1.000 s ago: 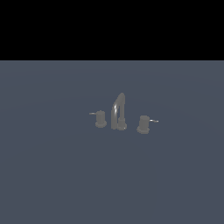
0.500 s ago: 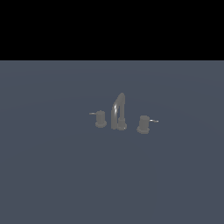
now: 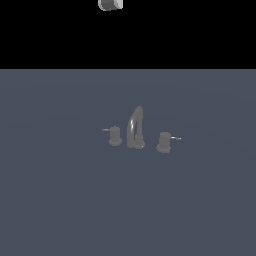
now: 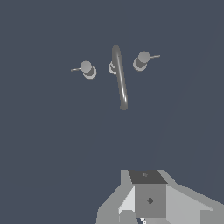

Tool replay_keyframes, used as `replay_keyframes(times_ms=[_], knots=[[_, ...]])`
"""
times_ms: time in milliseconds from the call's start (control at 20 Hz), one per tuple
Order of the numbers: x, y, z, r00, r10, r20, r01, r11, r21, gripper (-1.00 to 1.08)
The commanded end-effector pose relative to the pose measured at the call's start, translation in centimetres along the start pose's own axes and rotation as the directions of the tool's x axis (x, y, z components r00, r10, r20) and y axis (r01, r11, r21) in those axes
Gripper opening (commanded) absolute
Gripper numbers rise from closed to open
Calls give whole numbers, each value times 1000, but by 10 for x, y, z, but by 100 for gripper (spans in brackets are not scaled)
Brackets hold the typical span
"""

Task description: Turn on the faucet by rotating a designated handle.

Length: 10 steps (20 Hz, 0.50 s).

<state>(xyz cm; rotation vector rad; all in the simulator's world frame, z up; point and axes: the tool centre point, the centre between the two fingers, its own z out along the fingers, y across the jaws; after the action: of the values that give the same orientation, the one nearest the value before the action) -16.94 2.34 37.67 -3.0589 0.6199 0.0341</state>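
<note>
An arm part [image 3: 110, 4] has appeared above; hand [image 4: 146, 205] (grip state unclear) far from handle [image 3: 164, 142].

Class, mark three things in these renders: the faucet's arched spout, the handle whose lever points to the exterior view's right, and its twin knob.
spout [image 3: 136, 125], exterior view, mid-arch.
handle [image 3: 163, 142], exterior view, knob body.
twin knob [image 3: 115, 135], exterior view, knob body.

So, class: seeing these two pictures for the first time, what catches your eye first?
The faucet, alone mid-floor on the blue-grey ground, its arched spout between two squat knobs. The handle, with its pale lever, stands at the exterior view's right. A grey bit of the robot pokes in at the top edge, far above.
</note>
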Motion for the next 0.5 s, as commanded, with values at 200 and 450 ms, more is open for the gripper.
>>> replay_keyframes(times_ms=[200,450], knots=[[38,-10,41,983,182,-4,-182,983,3,-100],[68,-13,72,948,317,-6,-317,948,5,-100]])
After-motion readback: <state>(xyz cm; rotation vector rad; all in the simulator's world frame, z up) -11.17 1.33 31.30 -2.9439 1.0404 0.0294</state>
